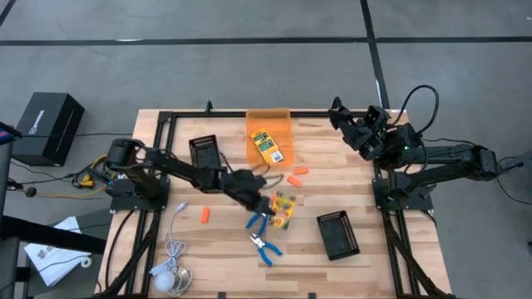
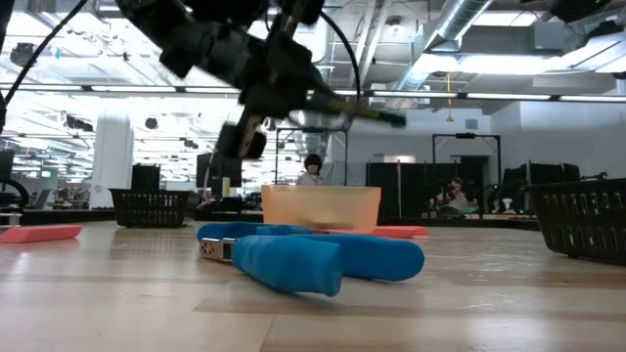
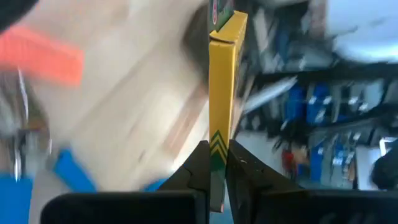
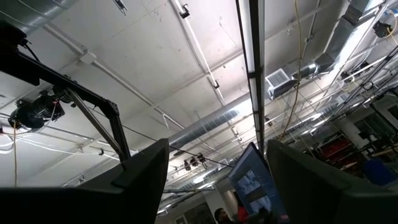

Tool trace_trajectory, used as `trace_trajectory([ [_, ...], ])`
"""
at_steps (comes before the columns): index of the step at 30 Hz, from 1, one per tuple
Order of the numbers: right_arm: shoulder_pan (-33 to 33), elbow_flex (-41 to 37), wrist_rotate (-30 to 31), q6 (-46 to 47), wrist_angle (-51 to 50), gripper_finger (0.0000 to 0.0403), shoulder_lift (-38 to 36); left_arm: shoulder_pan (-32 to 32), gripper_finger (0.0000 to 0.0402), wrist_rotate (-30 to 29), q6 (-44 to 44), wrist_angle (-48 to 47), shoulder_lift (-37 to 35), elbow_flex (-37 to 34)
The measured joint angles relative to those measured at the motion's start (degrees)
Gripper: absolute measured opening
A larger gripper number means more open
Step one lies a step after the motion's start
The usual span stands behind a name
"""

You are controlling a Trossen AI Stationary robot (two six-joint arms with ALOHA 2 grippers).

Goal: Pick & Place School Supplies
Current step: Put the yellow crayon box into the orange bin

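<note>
Left gripper (image 1: 268, 206) was over the middle of the table (image 1: 391, 257), its fingers (image 3: 202, 168) closed on the narrow end of a yellow crayon box (image 3: 221, 93), pinching its broad faces. Judgement: thin cardboard, light, fairly stiff edgewise but crushable on the broad faces; glossy print could slip, so a flat pinch near one end suits it. A second crayon box (image 1: 265, 147) lay in the orange bin (image 1: 278, 120) by the far edge. Blue-handled pliers (image 1: 264, 247) lay nearer the front edge. Right gripper (image 1: 353, 124) waited at the far right corner, fingers wide apart, empty.
</note>
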Motion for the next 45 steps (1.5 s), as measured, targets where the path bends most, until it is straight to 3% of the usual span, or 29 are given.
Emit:
trace_trajectory([
  [10, 0.0, 0.1, 0.1, 0.1, 0.7, 0.026, 0.0, 15.0, 0.0016, -3.1, 10.0, -2.6, -10.4, 0.1],
  [17, -0.1, 2.2, 0.0, -0.3, -1.5, 0.026, 0.0, 27.2, 0.0016, 0.2, 16.8, -7.1, -10.5, 0.0],
  [22, -0.1, 3.4, -0.3, -1.0, -3.4, 0.026, 0.0, 32.5, 0.0016, 3.7, 18.4, -7.4, -7.8, 0.0],
  [26, -0.1, 3.5, -0.3, -1.1, -4.4, 0.026, 0.0, 34.0, 0.0024, 6.2, 20.0, -7.5, -5.3, 0.0],
  [32, -1.0, 3.5, -0.3, -1.1, -4.4, 0.026, 0.0, 34.0, 0.0069, 6.1, 21.4, -6.2, -3.3, 0.0],
  [39, -2.6, 3.5, -1.0, -0.9, -4.4, 0.026, 0.0, 34.1, 0.0122, 5.2, 21.5, -2.4, -4.1, 0.1],
  [45, -3.9, 3.5, -1.5, 0.1, -4.3, 0.026, 0.0, 34.1, 0.0145, 5.1, 17.1, 4.4, -6.9, 0.0],
])
